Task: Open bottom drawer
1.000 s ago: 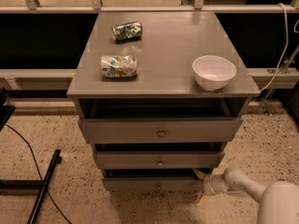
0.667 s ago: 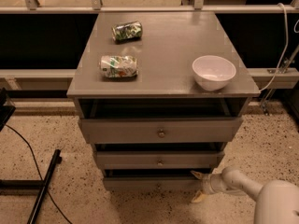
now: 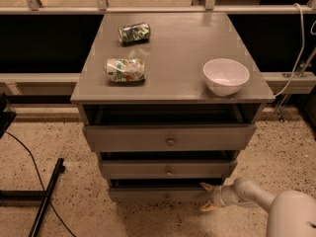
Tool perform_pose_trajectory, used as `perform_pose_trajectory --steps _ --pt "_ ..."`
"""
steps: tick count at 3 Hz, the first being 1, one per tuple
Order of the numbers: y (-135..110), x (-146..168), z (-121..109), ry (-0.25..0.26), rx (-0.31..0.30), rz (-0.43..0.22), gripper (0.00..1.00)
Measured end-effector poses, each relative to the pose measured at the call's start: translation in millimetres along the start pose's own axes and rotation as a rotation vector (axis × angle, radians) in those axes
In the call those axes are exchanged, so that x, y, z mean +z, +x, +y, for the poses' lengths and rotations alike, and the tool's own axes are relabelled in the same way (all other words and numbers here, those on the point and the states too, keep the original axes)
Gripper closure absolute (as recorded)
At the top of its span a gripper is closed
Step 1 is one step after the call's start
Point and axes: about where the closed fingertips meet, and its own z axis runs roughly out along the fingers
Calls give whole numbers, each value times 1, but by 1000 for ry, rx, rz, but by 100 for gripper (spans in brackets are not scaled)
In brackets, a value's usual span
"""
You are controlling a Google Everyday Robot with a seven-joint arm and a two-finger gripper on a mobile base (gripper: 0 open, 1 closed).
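Note:
The grey cabinet has three stacked drawers. The bottom drawer is the lowest and shallowest, with a tiny dull knob at its centre. A dark gap shows above its front panel. My gripper comes in from the lower right, low over the floor, at the right end of the bottom drawer's front. Its two pale fingertips are spread apart, one at the panel's top right corner and one lower, and they grip the panel. The white arm fills the bottom right corner.
On the cabinet top stand a white bowl at the right and two crushed cans at the left. The top drawer and the middle drawer have brassy knobs. A black cable and stand leg lie on the speckled floor at the left.
My gripper has moved slightly left, closer to the right end of the bottom drawer's front. The drawers and the things on top have not visibly moved.

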Motion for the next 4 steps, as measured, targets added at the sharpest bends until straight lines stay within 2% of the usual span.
perform_pose_trajectory --steps 1,2,3,4 --pt "0 0 0 -1 0 0 33" --pt "-13 -6 21 -20 -22 -30 33" --pt "-19 -10 28 -25 -33 -44 31" --pt "-21 -13 27 -25 -33 -44 15"
